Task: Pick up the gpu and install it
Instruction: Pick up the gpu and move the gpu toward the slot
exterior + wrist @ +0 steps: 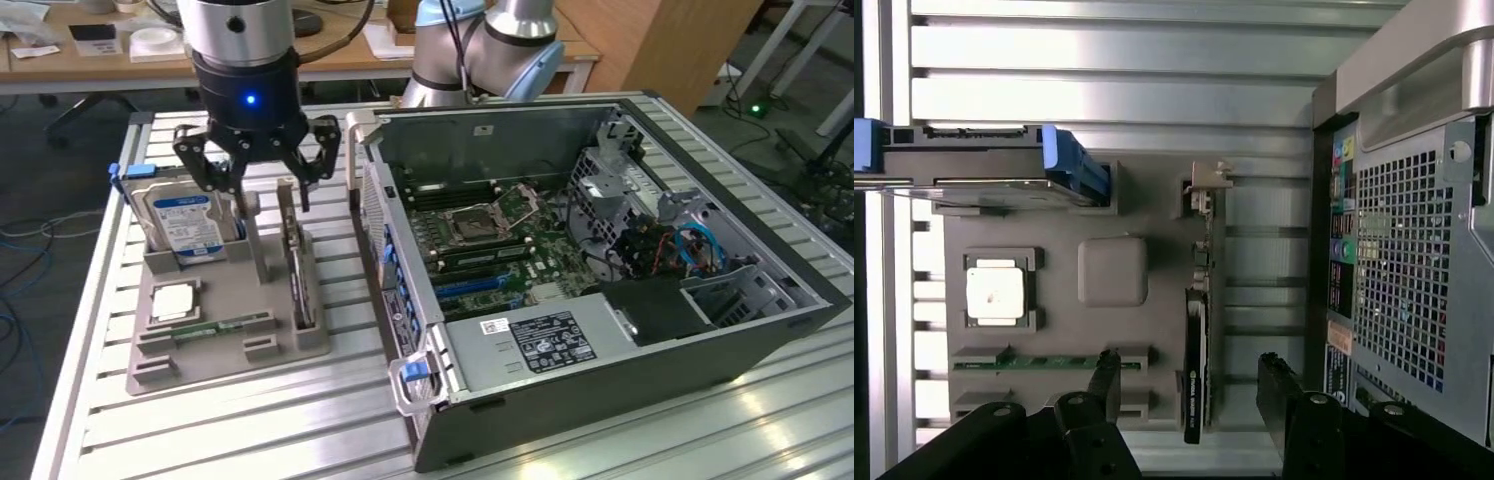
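Pincer (264,195) of the single arm (240,60), shown with its two black fingers (1102,380) spread wide and gripping nothing. We found the gpu (298,275) directly beneath it, standing on its long edge in a slot of the grey holder tray (227,290). In the wrist view the card's dark end lay in the gap between the fingers, one finger on each side and neither touching it. Its silvery bracket (1206,185) stood at the end farther from the pincer.

Beside the card, at the middle of the tray, we noted a raised square block (1112,270). Beyond that, on the side of the pincer toward the exterior view's left, a hard drive (184,225) with a blue and white label stood upright in its own slot. A blue clip (1076,165) sat at its edge.

Nearer the tray's front edge, a square processor (174,300) lay flat in a recess, and a narrow green memory stick (220,327) lay just beside it.

On the pincer's other side, toward the exterior view's right, we recorded an open computer case (747,330) lying on its side. Its motherboard (494,240) faced upward, and its perforated rear panel (1409,260) stood near the tray. Tray and case both rested on a slatted aluminium table (240,420).
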Available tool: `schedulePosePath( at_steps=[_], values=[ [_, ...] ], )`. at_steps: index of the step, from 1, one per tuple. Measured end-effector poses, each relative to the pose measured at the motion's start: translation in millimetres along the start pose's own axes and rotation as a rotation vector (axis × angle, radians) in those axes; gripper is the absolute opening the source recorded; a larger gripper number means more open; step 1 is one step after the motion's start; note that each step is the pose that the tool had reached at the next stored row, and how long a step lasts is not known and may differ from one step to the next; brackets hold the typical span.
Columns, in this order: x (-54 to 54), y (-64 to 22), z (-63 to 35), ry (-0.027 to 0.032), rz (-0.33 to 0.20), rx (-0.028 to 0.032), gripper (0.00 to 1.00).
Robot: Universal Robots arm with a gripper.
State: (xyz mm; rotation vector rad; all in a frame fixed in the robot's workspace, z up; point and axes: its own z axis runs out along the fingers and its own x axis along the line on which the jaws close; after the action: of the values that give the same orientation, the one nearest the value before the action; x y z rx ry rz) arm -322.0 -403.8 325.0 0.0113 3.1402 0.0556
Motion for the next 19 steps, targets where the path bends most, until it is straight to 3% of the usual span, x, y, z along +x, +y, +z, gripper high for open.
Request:
schedulePosePath(
  at_steps=[10,19],
  values=[
    [-3.3,-4.6,12.1,0.0013,-0.007,0.0000,0.66],
    [-3.3,-8.4,17.3,0.0012,-0.007,0.0040,0.66]
  ],
)
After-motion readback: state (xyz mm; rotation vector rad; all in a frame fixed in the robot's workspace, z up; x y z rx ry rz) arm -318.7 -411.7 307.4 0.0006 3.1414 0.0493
